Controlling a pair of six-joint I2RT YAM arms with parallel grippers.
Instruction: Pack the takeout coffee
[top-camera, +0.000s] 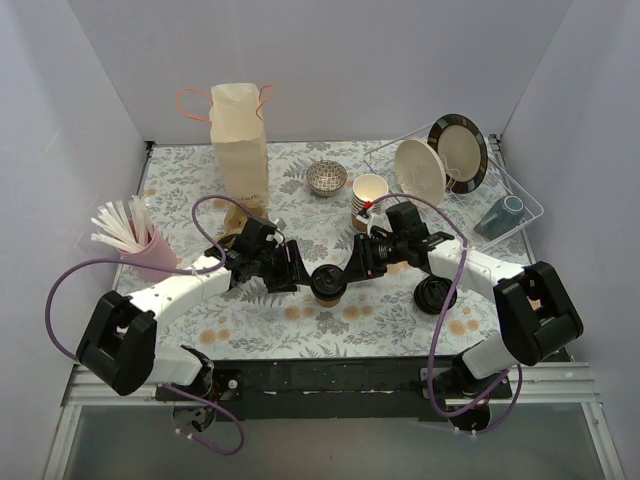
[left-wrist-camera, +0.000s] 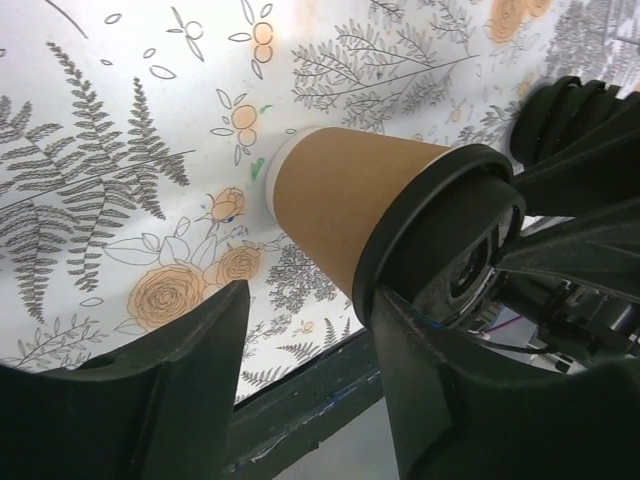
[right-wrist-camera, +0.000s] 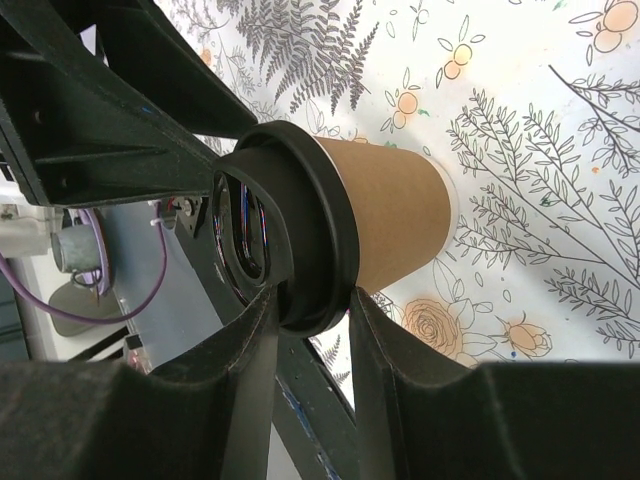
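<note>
Top external view: small brown paper cup with black plastic lid (top-camera: 328, 283) stands on the floral table (top-camera: 300, 205), right gripper (right-wrist-camera: 312, 305) pinching its lid rim, left gripper (left-wrist-camera: 310, 315) wide alongside; advise a level lift toward the tall tan paper bag (top-camera: 240, 140).

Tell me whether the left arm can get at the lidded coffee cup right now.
Probably yes. The left gripper is open with the takeout coffee standing beside one of its fingers, nothing in between. The right gripper pinches its lid from the opposite side, so room is tight.
</note>
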